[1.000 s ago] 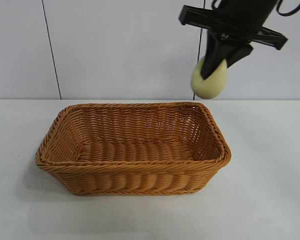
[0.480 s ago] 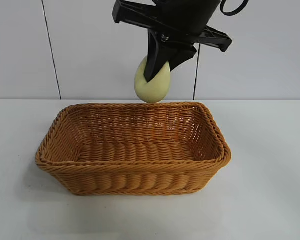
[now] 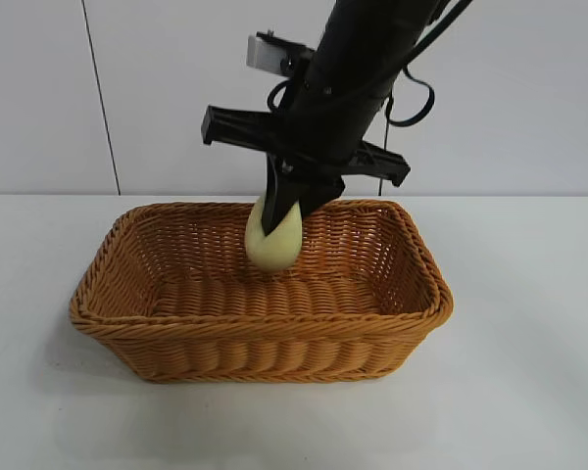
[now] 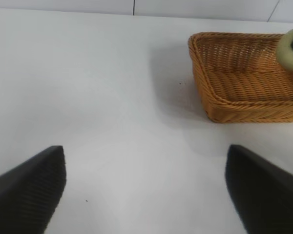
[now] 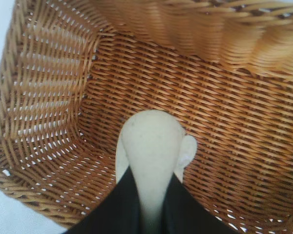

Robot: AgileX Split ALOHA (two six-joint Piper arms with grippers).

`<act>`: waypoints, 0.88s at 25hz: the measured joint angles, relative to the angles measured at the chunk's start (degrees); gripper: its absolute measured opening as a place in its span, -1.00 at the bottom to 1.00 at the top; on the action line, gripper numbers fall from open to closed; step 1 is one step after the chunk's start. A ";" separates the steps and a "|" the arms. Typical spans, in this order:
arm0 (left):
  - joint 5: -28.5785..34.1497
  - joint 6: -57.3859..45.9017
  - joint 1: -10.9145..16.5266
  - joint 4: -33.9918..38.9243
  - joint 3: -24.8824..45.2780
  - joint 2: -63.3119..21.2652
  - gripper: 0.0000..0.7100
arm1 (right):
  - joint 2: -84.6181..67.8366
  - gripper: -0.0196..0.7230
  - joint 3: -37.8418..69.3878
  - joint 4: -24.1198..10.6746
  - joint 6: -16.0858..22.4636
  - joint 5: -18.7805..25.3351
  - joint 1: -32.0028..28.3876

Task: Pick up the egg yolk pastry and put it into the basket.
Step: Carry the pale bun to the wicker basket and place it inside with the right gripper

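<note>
Now the right gripper (image 3: 279, 217) pinches the egg yolk pastry (image 3: 273, 241), with the basket (image 3: 265, 333) floor just beneath it. Placing is in hand; next probably calls for spreading the jaws. The left gripper (image 4: 145, 187) sits parked, spread.

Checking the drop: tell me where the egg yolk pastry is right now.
In the exterior view the egg yolk pastry hangs pinched in the right gripper, inside the basket near its back wall.

White matte tabletop (image 3: 529, 392) fills the near scene and runs to the far wall. Far wall (image 3: 176, 98): pale grey-white panels, two thin dark vertical seams, one left, one right of centre. Lighting even, diffuse; soft shadows on the table.
</note>
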 joint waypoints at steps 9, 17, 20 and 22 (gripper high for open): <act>0.00 0.00 0.00 0.00 0.00 0.00 0.84 | 4.66 -0.81 0.00 0.18 -1.07 -3.45 0.00; 0.00 0.00 0.00 0.00 0.00 0.00 0.84 | 4.45 0.62 0.00 0.37 -1.88 -3.35 0.00; 0.00 0.00 0.00 0.00 0.00 0.00 0.84 | 3.35 0.76 -0.84 0.04 -2.53 -2.38 0.00; 0.00 0.00 0.00 0.00 0.00 0.00 0.84 | 2.53 0.79 -2.92 -0.89 -2.59 -0.23 0.00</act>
